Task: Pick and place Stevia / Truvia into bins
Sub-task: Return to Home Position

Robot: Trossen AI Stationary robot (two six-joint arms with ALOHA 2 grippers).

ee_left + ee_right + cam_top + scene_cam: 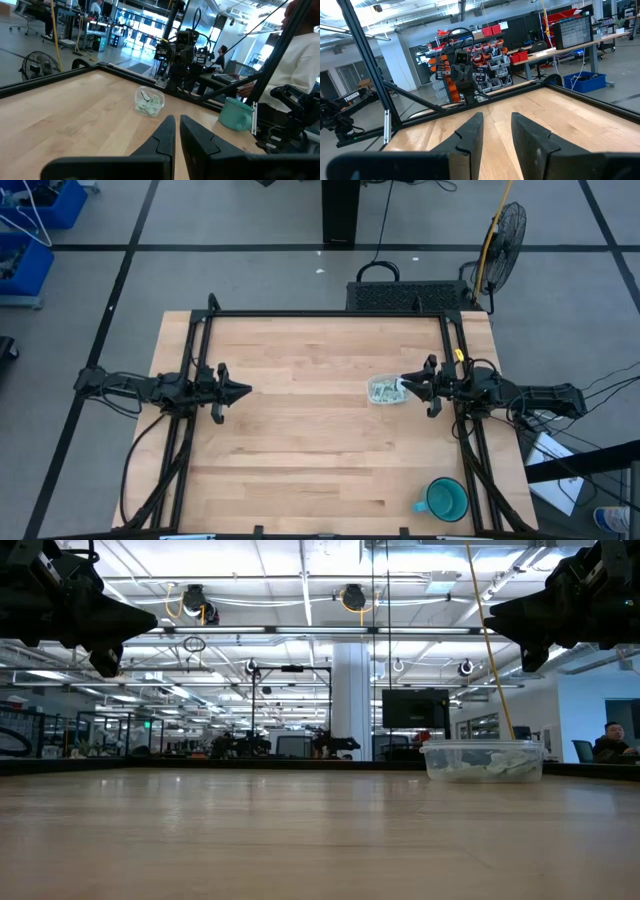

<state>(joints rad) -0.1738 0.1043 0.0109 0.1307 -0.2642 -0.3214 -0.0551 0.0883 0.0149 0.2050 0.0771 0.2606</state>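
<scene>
Beside right fingers [470, 135], bin [482, 747], seemingly apart

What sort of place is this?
Probably a robotics lab or workshop: a left arm and right arm mounted at a wooden table, parts racks beyond, and a floor fan.

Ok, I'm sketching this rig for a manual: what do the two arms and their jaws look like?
The left arm and the right arm look alike: matte black, slim and jointed, each mounted on the black metal frame edging the table. Each ends in two dark, flat jaws that taper to a point, with black cables looping out behind its base.
</scene>
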